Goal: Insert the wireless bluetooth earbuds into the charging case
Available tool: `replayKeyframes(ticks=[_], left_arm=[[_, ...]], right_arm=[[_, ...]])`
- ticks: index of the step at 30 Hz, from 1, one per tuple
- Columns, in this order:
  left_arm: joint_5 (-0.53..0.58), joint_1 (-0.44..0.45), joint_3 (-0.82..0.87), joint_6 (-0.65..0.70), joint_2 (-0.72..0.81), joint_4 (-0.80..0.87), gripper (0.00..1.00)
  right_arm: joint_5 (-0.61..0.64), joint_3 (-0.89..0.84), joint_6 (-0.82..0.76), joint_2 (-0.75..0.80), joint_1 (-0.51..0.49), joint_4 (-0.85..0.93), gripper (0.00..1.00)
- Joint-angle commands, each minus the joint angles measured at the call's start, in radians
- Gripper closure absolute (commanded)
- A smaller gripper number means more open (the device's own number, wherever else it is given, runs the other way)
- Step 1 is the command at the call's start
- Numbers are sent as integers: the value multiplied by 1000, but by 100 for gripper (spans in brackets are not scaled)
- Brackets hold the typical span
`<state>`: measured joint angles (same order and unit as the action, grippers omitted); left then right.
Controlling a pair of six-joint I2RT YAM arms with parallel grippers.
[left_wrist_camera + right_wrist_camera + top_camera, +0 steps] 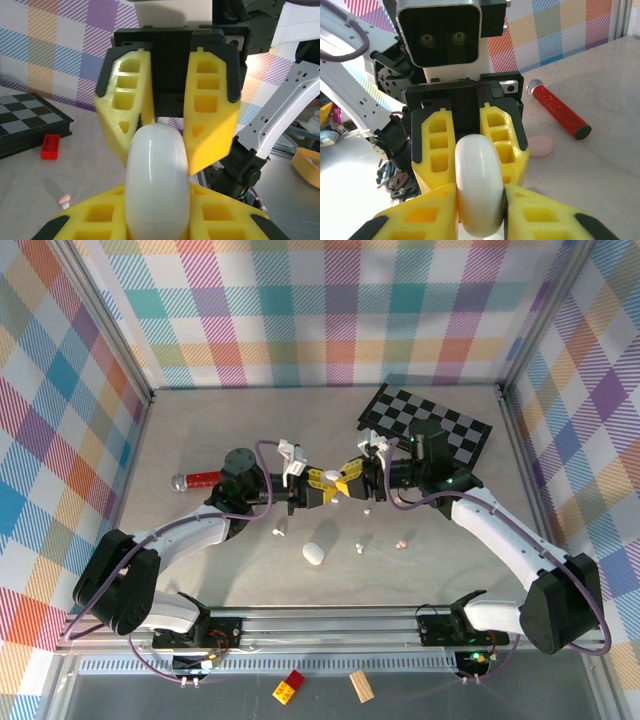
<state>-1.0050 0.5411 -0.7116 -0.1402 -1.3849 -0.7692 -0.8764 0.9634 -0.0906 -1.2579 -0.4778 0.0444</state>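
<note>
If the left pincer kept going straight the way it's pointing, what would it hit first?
The right pincer, probably: it faces the left pincer head-on, the white charging case between them.

Chessboard (425, 427): far right corner of the tabletop (200, 440).
Loose case (313, 554): near front edge, centre.
Earbuds (358, 548): either side of it, I think.

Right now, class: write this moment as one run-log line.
left claw: shut on white case | right claw: around same case, grip unclear | earbuds: loose on table
</note>
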Motion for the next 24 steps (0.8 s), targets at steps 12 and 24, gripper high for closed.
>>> replayKeyframes(ticks=[12, 24], left_arm=[[-40, 8, 0, 114, 40, 17, 100], [40, -4, 43, 211, 36, 47, 100]], right_arm=[[205, 37, 176, -29, 8, -96, 49], [332, -54, 203, 179, 11, -122, 19]])
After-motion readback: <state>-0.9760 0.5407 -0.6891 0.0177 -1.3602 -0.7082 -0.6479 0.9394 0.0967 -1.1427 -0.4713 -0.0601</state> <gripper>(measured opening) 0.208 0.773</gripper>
